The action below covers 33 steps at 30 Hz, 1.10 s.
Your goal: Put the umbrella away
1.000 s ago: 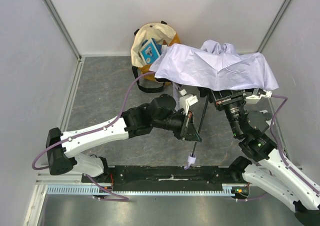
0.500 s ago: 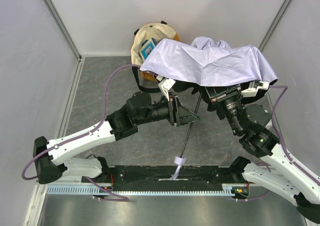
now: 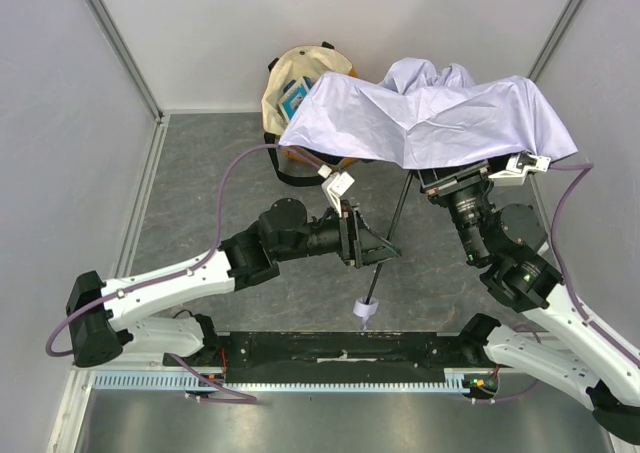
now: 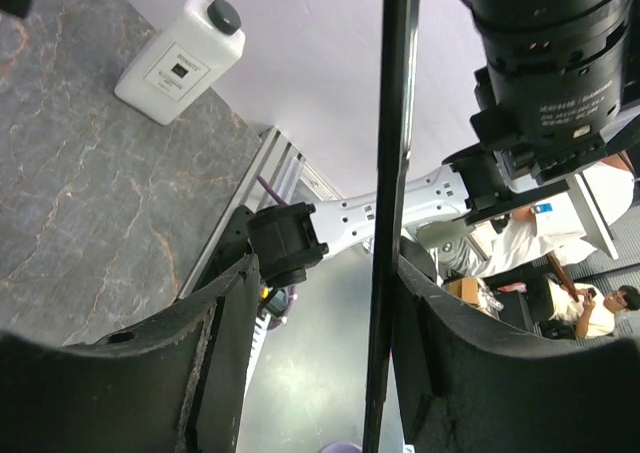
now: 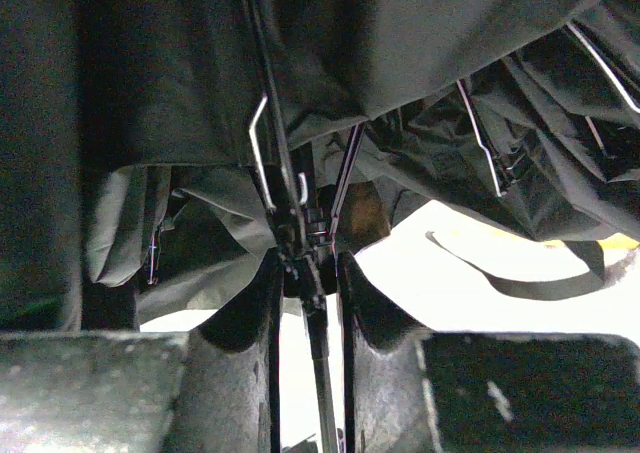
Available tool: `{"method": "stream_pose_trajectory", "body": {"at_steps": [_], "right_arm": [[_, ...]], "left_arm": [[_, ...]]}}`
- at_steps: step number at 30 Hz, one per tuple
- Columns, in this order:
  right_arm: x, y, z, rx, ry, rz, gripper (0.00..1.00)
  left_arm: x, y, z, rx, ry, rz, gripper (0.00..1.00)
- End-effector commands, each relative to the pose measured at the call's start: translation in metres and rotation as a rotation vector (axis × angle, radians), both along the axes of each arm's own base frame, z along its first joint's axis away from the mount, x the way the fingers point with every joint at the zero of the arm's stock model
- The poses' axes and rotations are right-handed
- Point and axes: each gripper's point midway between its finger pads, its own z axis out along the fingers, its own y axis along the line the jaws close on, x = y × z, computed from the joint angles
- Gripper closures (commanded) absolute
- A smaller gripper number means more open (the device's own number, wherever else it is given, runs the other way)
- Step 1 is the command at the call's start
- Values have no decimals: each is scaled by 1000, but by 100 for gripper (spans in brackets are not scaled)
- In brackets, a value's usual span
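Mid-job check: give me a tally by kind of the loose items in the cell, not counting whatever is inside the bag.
Umbrella: 1
Tote bag: 1
White bottle: 1
Total: 3

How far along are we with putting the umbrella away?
Done: nothing stowed. The umbrella canopy is slack, not folded. In hand: right gripper shut on the shaft under it; left gripper open around the shaft. Left: collapse it, then stow it, perhaps in the tote bag.
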Motion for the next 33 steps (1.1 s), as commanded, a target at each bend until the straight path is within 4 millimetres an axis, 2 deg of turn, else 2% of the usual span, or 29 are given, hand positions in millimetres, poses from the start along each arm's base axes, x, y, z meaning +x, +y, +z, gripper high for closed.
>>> {"method": "stream_pose_trajectory", "body": {"at_steps": [1,5,10,11,13,14,15,17,20,22,25,28,30,33], "right_arm": [[-13,-34,69,129,-163,-99,100],[-11,-37,70,124,-170,-123,100],[-7,-41,71,113,-177,-162,100],[-6,-40,70,107,-175,-166,100],[-6,-43,72,103,-179,-179,100],[-6,-45,72,94,-178,-188,100],[-6,-45,70,78,-170,-189,100],[-5,-43,64,40,-139,-182,100],[-10,-30,37,4,-59,-93,100],[-19,-18,13,51,-12,6,100],[-29,12,-39,138,92,181,100],[-41,31,-88,203,174,280,100],[-48,34,-98,183,184,285,100],[-52,34,-93,184,163,280,100]], "left_arm": [[-17,10,11,-43,7,-40,41],[-24,17,6,-38,25,-51,47],[-30,16,-3,-16,37,-72,58],[-31,16,-4,-8,39,-72,63],[-29,16,-6,12,26,-60,88],[-25,18,-6,25,20,-39,94],[-21,19,-6,34,9,-15,98],[-6,25,-4,47,-18,72,98],[23,35,3,106,-77,215,98],[42,34,15,123,-103,273,98],[71,32,21,128,-77,351,98],[84,26,27,96,-69,384,98],[88,24,34,87,-80,398,98],[93,19,37,101,-88,400,98]]}}
